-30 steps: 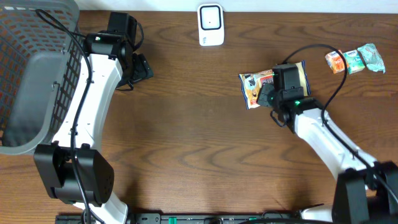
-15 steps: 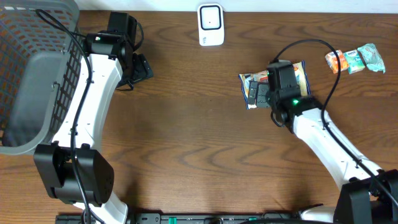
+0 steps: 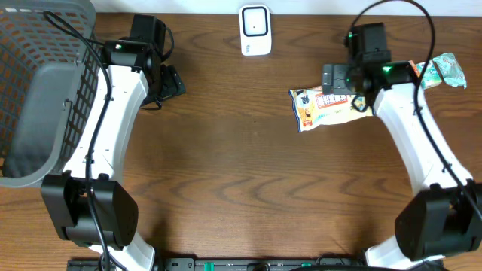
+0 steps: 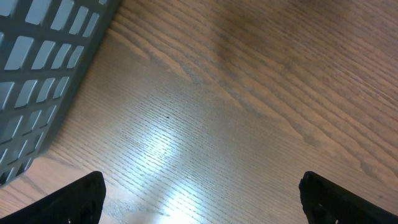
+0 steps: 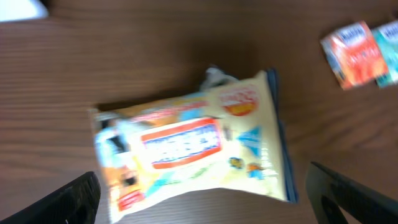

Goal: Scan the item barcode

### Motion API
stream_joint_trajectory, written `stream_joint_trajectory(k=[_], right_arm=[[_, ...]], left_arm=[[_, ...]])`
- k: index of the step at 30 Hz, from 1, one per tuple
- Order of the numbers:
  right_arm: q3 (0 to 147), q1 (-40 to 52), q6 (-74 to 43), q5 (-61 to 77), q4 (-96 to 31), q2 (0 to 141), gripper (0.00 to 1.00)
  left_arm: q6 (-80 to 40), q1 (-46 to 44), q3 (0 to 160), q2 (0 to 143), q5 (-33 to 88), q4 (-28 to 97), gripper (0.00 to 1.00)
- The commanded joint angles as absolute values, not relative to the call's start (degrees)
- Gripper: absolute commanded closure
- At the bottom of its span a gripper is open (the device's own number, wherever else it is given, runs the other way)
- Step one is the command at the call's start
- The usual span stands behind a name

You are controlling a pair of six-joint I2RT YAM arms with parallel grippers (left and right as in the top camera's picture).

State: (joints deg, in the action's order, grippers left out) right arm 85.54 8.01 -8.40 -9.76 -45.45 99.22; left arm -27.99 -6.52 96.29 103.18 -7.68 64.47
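Letting go is the change: a second ago my right fingers (image 5: 68, 199) were shut down over the yellow-and-orange printed plastic snack packet (image 5: 193, 146). Now they stand fully spread with nothing between them, and that arm has swung back toward the far edge. The packet lies flat on the brown wooden surface (image 3: 241, 165), well apart from the white box-shaped scanner (image 3: 255, 30), so I judge the scan undone and a fresh grasp needed. My left fingers (image 4: 68, 199) are equally wide and empty, near the grey plastic basket (image 3: 30, 98). Overhead shows the scanner and the gap to it. My right wrist view misses the scanner but shows the packet's printed front, blurred, with no barcode I can make out.
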Motion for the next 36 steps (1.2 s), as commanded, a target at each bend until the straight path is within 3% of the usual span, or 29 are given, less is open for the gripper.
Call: stream_joint_trajectory(k=[1, 7, 16, 30, 36], right_arm=[[86.5, 5.0, -7.2, -10.2, -46.1, 100.0, 0.01], [86.4, 1.7, -7.1, -10.7, -43.6, 100.5, 0.01], [86.3, -5.7, 2.7, 1.0, -41.2, 103.4, 0.03], [86.3, -7.9, 7.6, 1.7, -39.4, 108.5, 0.01], [86.3, -10.5, 11.4, 18.6, -37.4, 113.0, 0.01]], left_arm=[[-27.0, -6.3, 96.5, 102.9, -8.4, 64.7, 0.02], [-27.0, -6.3, 96.5, 102.9, -8.4, 64.7, 0.02], [-27.0, -6.3, 96.5, 102.9, -8.4, 64.7, 0.02], [-27.0, -6.3, 96.5, 102.9, -8.4, 64.7, 0.02], [-27.0, -6.3, 96.5, 102.9, -8.4, 64.7, 0.02]])
